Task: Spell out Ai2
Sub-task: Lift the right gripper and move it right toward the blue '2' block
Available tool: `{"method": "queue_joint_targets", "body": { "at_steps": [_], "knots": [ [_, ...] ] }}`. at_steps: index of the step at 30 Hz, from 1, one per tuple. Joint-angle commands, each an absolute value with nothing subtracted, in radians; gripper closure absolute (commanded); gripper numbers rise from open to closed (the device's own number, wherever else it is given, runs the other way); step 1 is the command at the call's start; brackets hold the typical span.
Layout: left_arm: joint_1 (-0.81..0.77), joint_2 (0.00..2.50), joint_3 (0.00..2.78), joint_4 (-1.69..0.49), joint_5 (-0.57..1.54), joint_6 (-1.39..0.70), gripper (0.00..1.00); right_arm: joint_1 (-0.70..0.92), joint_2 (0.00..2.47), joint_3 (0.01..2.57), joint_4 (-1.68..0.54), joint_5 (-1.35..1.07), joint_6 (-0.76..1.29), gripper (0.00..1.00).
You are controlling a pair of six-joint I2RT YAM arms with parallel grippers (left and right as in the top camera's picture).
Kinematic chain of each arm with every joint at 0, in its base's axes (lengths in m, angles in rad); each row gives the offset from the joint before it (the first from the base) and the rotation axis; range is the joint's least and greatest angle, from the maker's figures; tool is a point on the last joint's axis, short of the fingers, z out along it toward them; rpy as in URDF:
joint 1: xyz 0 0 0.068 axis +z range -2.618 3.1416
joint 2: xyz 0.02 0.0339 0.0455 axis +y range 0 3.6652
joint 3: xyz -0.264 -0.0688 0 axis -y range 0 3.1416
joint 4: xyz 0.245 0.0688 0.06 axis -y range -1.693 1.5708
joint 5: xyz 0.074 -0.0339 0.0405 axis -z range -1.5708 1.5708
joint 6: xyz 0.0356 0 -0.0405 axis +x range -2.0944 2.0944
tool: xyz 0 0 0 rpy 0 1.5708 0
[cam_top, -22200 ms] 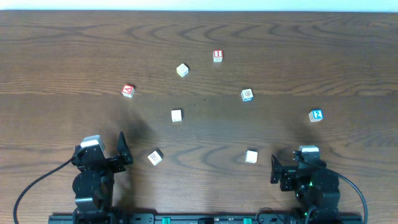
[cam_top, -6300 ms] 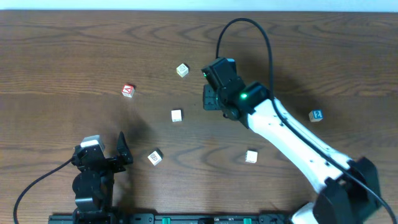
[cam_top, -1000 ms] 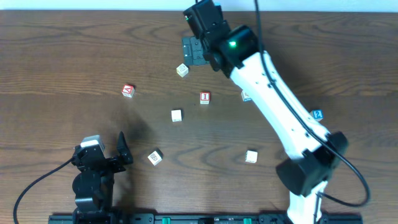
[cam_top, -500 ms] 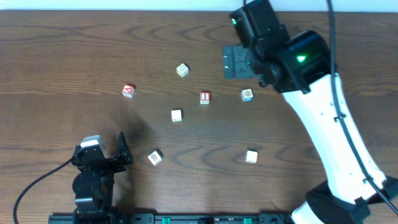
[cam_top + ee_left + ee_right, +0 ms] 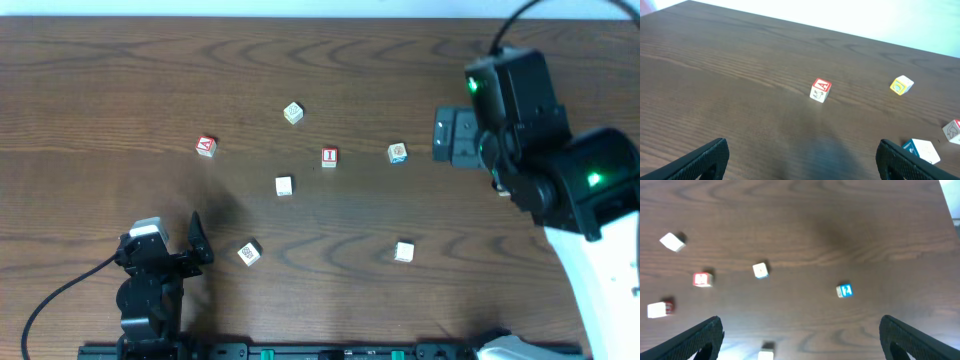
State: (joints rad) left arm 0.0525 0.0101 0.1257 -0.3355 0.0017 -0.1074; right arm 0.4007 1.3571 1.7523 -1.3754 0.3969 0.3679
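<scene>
The red-faced A cube [image 5: 205,147] [image 5: 820,90] lies left of centre, well ahead of my left gripper [image 5: 802,146]. That gripper rests open and empty at the near left edge [image 5: 175,242]. The white cube with the red I [image 5: 329,157] [image 5: 702,279] sits mid-table. The blue 2 cube [image 5: 844,290] lies on bare wood at the right; in the overhead view my right arm hides it. My right gripper [image 5: 801,322] [image 5: 452,137] hovers high above the right side, open and empty, with the 2 cube below it and a little to its right.
A cube with an orange-and-blue mark [image 5: 397,152] [image 5: 760,270] lies between the I and the 2. Pale cubes are scattered about: a yellowish one [image 5: 292,112] at the back, one [image 5: 284,185] below the I, and two [image 5: 249,252] [image 5: 403,251] near the front.
The right arm has swung from the back middle over to the right side and now covers the 2 cube from above. Since the earliest frame, the I cube has moved from the back to mid-table.
</scene>
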Motion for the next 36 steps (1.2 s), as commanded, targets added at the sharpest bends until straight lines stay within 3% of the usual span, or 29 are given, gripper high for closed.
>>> {"method": "queue_joint_targets", "body": {
  "at_steps": [1,11,13,21,36],
  "knots": [
    [0.057,0.004,0.104,-0.344,0.012,-0.102,0.05,0.366,1.277,1.620,-1.325,0.375,0.310,0.01],
    [0.057,0.004,0.104,-0.343,0.012,-0.102,0.05,0.126,1.150,1.267,-1.137,0.164,0.175,0.05],
    [0.057,0.004,0.104,-0.343,0.012,-0.102,0.05,0.060,1.150,1.222,-1.106,0.102,0.133,0.09],
    [0.057,0.004,0.104,-0.344,0.012,-0.102,0.05,-0.153,1.152,1.132,-1.036,-0.016,0.059,0.09],
    [0.057,0.004,0.104,-0.343,0.012,-0.102,0.05,-0.191,1.336,1.099,-0.994,0.067,-0.036,0.12]
  ]
}}
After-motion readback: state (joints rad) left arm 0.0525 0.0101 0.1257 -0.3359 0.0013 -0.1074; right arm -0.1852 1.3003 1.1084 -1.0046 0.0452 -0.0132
